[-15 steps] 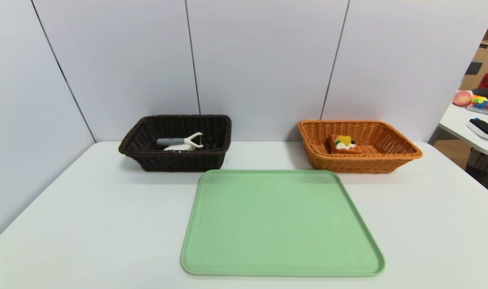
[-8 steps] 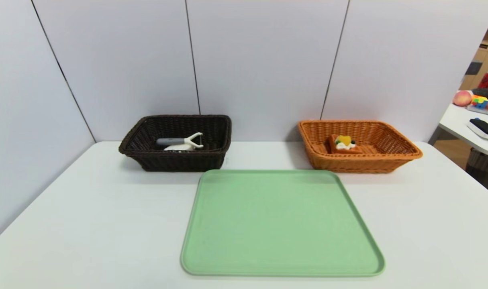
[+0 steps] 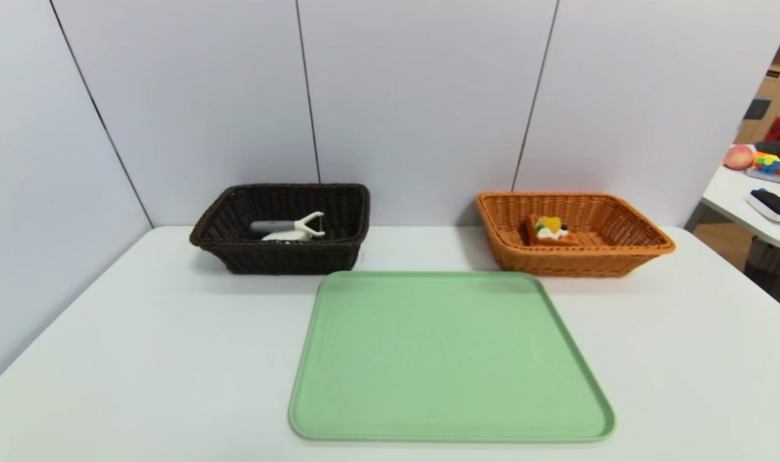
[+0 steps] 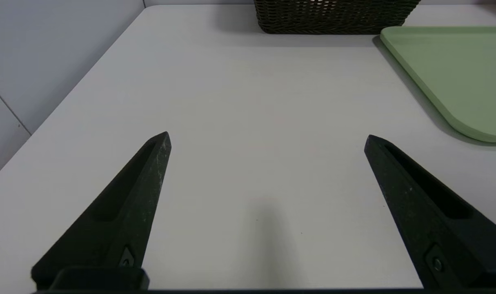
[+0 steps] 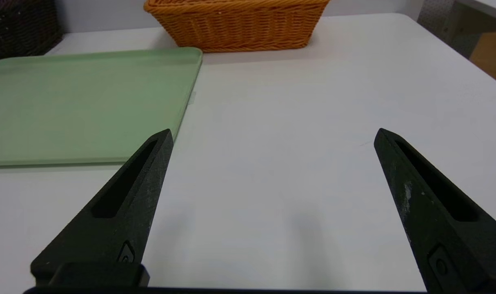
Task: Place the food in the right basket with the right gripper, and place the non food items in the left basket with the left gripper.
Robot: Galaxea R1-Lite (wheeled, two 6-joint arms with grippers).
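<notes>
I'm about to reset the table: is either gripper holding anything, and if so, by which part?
Nothing is held: the left gripper and right gripper both stand open and empty.

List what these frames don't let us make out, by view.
- White item under the peeler, head view: partly hidden by the peeler and the dark basket's rim.
- Waffle's lower front edge, head view: behind the orange basket's rim.
- Dark basket's inside, left wrist view: top cut off by the picture edge.

Dark woven wicker basket [image 3: 293,260], orange wicker basket [image 3: 569,263], smooth matt green tray [image 3: 450,359]
</notes>
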